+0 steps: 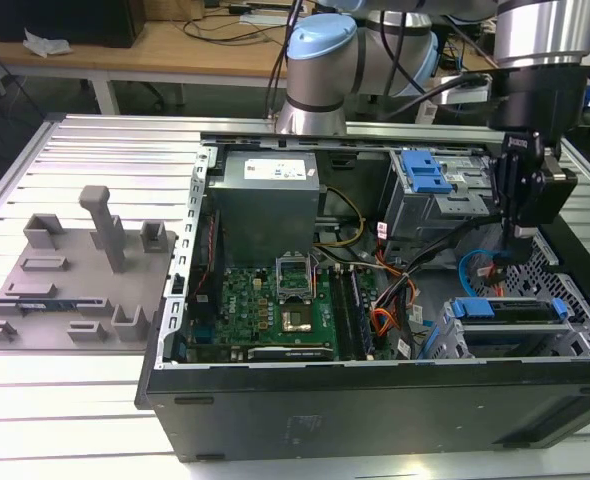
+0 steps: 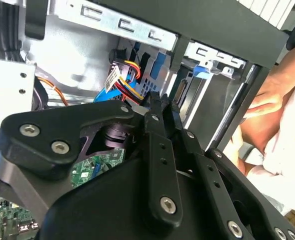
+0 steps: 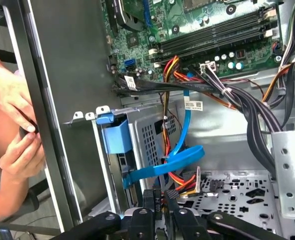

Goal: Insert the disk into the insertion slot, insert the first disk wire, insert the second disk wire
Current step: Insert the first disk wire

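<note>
At the exterior view's right, in the near corner of the open computer case (image 1: 375,420), the disk (image 1: 505,309) sits in the insertion slot (image 1: 453,345), its blue carrier edge showing at the mouth of the perforated cage. So the work in hand looks to me like a disk wire.

The gripper (image 1: 518,238) hangs just above and behind that cage. In the first wrist view it is right at the plug end of the red, yellow and black wire bundle (image 3: 183,184), with the flat blue cable (image 3: 182,160) looping close by.

To do this well, I'd say the plug should meet the back of the disk square, not tilted, and be pushed straight along the socket, with the blue cable kept clear.

Its fingers (image 3: 153,196) are drawn together with hardly a gap. The plug is pinched between them.
</note>
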Robot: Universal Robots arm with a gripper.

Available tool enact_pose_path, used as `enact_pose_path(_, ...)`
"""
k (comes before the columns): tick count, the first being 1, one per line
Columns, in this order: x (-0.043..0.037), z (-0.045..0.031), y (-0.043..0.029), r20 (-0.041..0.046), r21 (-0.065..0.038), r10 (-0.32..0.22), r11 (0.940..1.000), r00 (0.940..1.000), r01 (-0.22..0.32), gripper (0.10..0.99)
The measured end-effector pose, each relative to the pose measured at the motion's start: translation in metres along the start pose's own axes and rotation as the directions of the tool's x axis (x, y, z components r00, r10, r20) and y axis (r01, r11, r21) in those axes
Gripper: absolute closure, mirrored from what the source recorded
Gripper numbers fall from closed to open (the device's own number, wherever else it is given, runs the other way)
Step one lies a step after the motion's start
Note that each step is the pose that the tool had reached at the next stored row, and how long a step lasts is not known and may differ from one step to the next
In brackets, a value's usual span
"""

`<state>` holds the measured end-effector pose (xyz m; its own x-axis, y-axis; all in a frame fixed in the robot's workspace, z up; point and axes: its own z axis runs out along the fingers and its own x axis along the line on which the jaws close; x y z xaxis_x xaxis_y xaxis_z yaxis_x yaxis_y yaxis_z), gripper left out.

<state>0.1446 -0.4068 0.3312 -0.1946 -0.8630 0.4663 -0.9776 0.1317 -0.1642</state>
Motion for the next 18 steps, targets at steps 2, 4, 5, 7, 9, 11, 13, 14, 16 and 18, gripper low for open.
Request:
enact_pose_path(2,-0.0008,0.0003,-0.0038,-0.0005,-0.002,0.001,1.0000,1.0000,-0.001,0.871)
enact_pose_path(4,-0.0019,0.0000,-0.0049,-0.0007,-0.003,0.002,1.0000,1.0000,-0.002,0.871)
enact_pose_path(5,-0.0023,-0.0002,-0.0048,-0.0007,-0.003,0.001,1.0000,1.0000,-0.001,0.871)
enact_pose_path(7,-0.0033,-0.0006,-0.0047,-0.0002,-0.001,-0.001,1.0000,1.0000,0.001,0.871)
enact_pose_path(9,-0.0039,-0.0007,-0.0046,0.0006,0.001,-0.005,1.0000,1.0000,0.005,0.871)
enact_pose_path(11,-0.0043,-0.0007,-0.0045,0.0014,0.003,-0.009,1.0000,1.0000,0.009,0.871)
enact_pose_path(13,-0.0047,-0.0003,-0.0044,0.0019,0.005,-0.013,0.9999,0.9999,0.013,0.871)
enact_pose_path(14,-0.0048,-0.0001,-0.0044,0.0020,0.005,-0.014,0.9999,0.9999,0.014,0.871)
enact_pose_path(16,-0.0050,0.0004,-0.0042,0.0007,0.002,-0.016,0.9999,0.9999,0.016,0.922)
enact_pose_path(18,-0.0051,0.0006,-0.0042,0.0005,0.002,-0.016,0.9999,0.9999,0.016,0.922)
